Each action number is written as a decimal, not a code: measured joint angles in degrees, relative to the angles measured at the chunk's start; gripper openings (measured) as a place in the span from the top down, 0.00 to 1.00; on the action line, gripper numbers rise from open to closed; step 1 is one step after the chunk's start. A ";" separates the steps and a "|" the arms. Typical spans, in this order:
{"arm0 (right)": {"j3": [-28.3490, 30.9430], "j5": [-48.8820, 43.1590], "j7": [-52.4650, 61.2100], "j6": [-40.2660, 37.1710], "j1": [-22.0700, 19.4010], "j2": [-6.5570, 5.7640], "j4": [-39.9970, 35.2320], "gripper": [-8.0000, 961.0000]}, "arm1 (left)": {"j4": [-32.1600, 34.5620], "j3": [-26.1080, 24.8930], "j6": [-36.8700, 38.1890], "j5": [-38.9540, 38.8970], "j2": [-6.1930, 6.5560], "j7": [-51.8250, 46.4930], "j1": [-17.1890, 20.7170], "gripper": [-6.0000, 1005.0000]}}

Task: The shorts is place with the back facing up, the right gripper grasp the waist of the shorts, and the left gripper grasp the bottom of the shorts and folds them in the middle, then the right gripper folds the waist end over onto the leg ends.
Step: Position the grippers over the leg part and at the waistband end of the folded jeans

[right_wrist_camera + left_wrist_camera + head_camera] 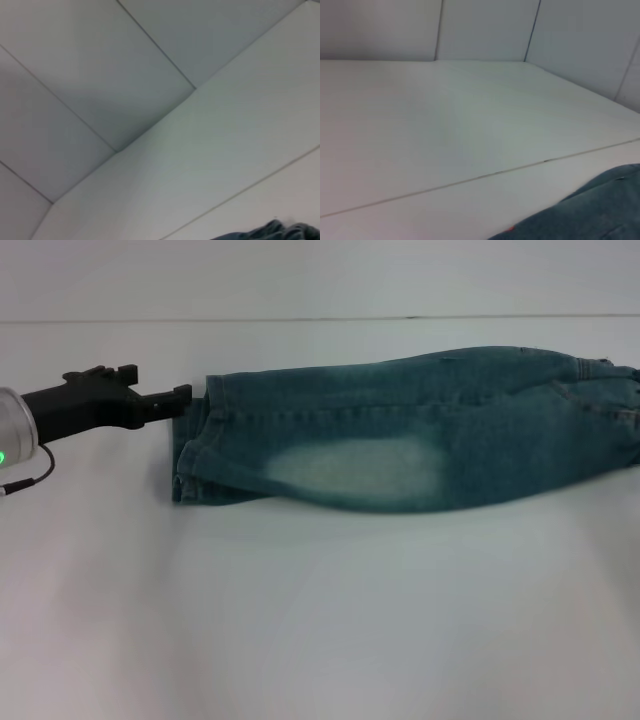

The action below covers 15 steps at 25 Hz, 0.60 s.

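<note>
The left gripper (183, 398) sits at the left end of the shorts (410, 430), its dark fingers (165, 400) reaching in level with the hem. Whether they are apart or pinched on the cloth cannot be told from the head view, and the left wrist view shows only a corner of denim (590, 210). The right gripper is not seen in the head view; its wrist camera catches just a crumpled dark edge of the shorts (272, 231), so its fingers cannot be judged either.

The shorts lie across the middle of the white bench (300, 620), already doubled lengthwise into a long band, leg hems to the left and the waist running off the right edge of the head view. This is washed denim: soft and limp, with some weight, likely to drape and sag when lifted, not slippery. The stitched hems on the left and the thicker waistband on the right look like the firmest places to pinch, through both layers at once.

A seam line runs across the far part of the bench, with pale wall panels (100, 75) beyond it. Nothing stands in the path of the fold.
</note>
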 joint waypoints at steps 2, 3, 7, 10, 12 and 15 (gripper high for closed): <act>0.02 -0.04 -0.05 0.95 -0.39 -0.11 0.11 0.00 | 0.15 0.00 1.15 0.12 0.00 -0.01 0.04 0.09; 0.02 -0.05 -0.08 1.35 -0.66 -0.17 0.16 0.00 | 0.23 0.06 1.57 0.20 -0.02 -0.01 0.04 0.09; 0.03 -0.08 -0.14 2.10 -1.83 -0.71 1.10 0.00 | 0.38 0.17 3.71 0.39 -0.07 -0.03 0.05 0.09; 0.02 -0.08 -0.24 2.13 -2.19 -1.61 3.02 0.00 | 0.48 0.17 4.48 0.49 -0.06 -0.04 0.02 0.09; 0.02 -0.09 -0.68 2.05 -2.27 -2.02 3.92 0.00 | 0.55 0.17 4.93 0.59 -0.01 -0.04 0.01 0.09; -0.06 -0.09 -2.16 1.53 -2.28 -2.31 4.35 0.00 | 0.57 0.15 5.50 1.44 0.10 -0.14 0.00 0.09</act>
